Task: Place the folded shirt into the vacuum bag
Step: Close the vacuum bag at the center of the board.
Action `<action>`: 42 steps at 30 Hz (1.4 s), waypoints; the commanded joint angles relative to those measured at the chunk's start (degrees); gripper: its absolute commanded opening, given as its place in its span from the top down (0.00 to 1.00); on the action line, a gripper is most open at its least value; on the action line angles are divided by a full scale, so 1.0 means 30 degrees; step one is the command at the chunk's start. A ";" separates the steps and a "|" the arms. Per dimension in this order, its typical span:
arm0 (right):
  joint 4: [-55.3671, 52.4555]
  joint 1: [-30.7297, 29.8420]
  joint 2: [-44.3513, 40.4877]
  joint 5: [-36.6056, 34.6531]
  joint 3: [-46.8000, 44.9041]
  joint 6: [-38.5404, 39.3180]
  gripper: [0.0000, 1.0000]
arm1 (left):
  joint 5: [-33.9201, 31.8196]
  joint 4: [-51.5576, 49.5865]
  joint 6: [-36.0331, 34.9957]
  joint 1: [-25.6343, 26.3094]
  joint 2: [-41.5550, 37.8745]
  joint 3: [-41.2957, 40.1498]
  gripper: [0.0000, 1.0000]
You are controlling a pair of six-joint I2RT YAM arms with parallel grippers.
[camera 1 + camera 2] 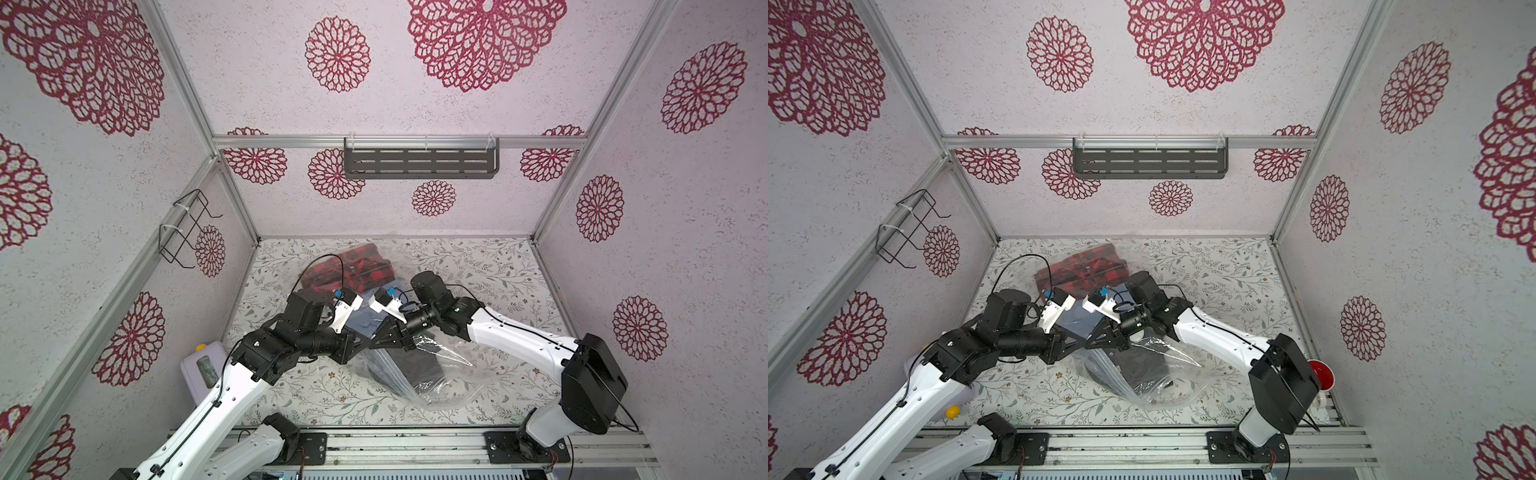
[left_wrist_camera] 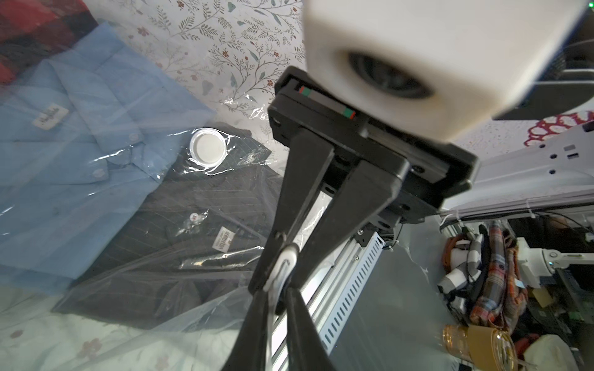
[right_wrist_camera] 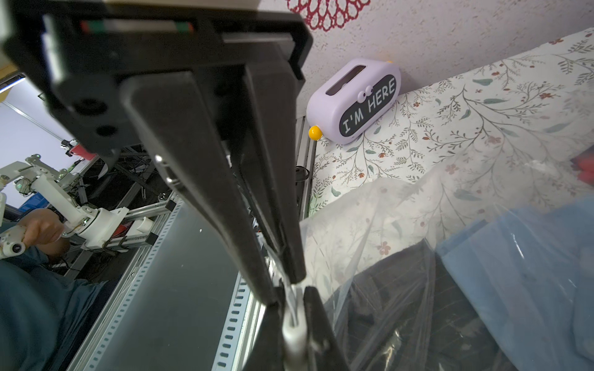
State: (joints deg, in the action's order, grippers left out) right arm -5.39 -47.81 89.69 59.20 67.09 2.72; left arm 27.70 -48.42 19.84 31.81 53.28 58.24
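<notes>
Both stood tip to tip: left gripper point(image 2: 277, 295) and right gripper point(image 3: 291, 282), jaws narrow, pinched the rim of the vacuum bag point(image 1: 440, 386); the dark shirt point(image 2: 180, 225) lay inside, beneath both.

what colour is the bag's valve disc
The valve disc is white; left wrist view shows it best.

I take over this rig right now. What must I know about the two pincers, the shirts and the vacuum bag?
Pincers: the left pincer is shut on the open edge of the vacuum bag. The right pincer is shut on the same edge, tip to tip with it.
Things: the red plaid shirt, blue shirt and dark striped shirt lie under the bag's film, by the white valve.
Done: the shirts appear to be inside.
Left: probably closing the zip edge. I cannot tell how far it is sealed.
</notes>
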 commanded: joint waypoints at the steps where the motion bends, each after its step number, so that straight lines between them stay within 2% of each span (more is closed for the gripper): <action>1: 0.1626 -0.0088 -0.0278 0.0578 0.0419 -0.0422 1.00 | 0.0238 0.0365 -0.0126 0.0173 -0.0015 -0.0047 1.00; 8: 0.2707 -0.0088 -0.0276 0.0603 -0.0017 -0.1050 1.00 | -0.0856 0.0708 0.0053 0.0093 -0.1497 -0.0282 1.00; 15: 0.7524 -0.0285 -0.0627 0.0088 -0.2125 -0.4487 1.00 | -0.3924 0.3003 0.1935 -0.0102 -0.3068 -0.0774 1.00; 18: 0.8455 -0.0547 -0.0800 -0.0428 -0.2797 -0.5140 1.00 | -0.4990 0.4417 0.2407 -0.0252 -0.3466 -0.1307 1.00; 25: 0.8168 -0.0615 -0.1691 -0.1351 -0.3919 -0.5137 1.00 | -0.6277 0.5404 0.2661 -0.1306 -0.3987 -0.1514 1.00; 42: 0.5297 -0.0579 -0.3136 -0.2404 -0.4982 -0.3505 1.00 | -0.6659 0.5067 0.2582 -0.3216 -0.4476 -0.1429 1.00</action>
State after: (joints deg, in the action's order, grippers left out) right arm 19.64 -49.67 82.98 47.94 54.39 -10.22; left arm 18.92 -38.89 27.29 25.76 41.47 52.40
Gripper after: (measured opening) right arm 0.096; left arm 0.040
